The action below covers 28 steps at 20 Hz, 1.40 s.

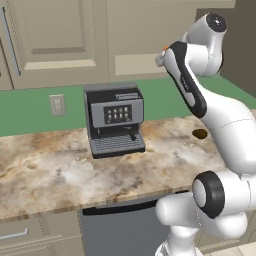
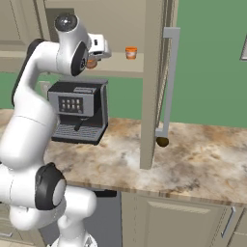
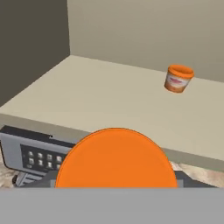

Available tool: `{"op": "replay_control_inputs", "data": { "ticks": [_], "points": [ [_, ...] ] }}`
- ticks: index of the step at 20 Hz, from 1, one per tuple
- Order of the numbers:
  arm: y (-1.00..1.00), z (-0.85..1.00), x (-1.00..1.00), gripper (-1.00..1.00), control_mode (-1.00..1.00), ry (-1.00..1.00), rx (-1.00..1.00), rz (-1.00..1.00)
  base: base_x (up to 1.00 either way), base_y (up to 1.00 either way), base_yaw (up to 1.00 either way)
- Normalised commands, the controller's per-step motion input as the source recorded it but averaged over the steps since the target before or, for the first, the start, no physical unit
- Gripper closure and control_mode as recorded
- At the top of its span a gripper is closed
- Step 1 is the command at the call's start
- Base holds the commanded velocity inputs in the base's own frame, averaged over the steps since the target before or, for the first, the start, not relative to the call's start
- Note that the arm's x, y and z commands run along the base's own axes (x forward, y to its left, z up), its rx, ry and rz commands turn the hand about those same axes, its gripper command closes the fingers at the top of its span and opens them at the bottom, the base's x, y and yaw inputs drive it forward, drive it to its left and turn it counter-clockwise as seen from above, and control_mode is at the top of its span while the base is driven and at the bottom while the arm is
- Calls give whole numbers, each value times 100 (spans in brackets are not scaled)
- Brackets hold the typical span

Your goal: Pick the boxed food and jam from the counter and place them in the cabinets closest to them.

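Note:
One jam (image 3: 116, 159) jar fills the bottom of the hand view with its round orange lid. My gripper (image 2: 94, 57) is shut on it and holds it at the front edge of the cabinets' shelf (image 3: 109, 100), above the coffee machine. The jar hides the fingertips in the hand view. In the right base view this jam (image 2: 91, 63) shows just under the hand. A second small orange jar (image 3: 178, 78) stands upright farther back on the shelf, also visible as the jar (image 2: 130, 52) in the right base view. The boxed food is out of view.
A black and grey coffee machine (image 1: 115, 120) stands on the marbled counter (image 1: 60, 170) under the open cabinet. The cabinet door (image 2: 153, 82) stands open with a long handle (image 2: 170, 82). A small dark brown lump (image 2: 162, 141) lies on the counter near it.

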Motion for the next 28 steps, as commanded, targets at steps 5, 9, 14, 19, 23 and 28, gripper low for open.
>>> {"op": "replay_control_inputs", "data": {
  "ticks": [5,9,14,19,23,28],
  "points": [
    [5,0,35,100,-100,13,0,-2,0,0,0],
    [1,0,20,100,-100,4,0,-1,0,0,0],
    [0,-6,1,100,-100,0,0,0,0,0,0],
    [0,0,1,100,-100,-1,0,0,0,0,0],
    [0,-4,11,100,-100,0,0,0,0,0,0],
    [0,-15,16,100,-100,0,0,0,0,0,0]
  ]
}}
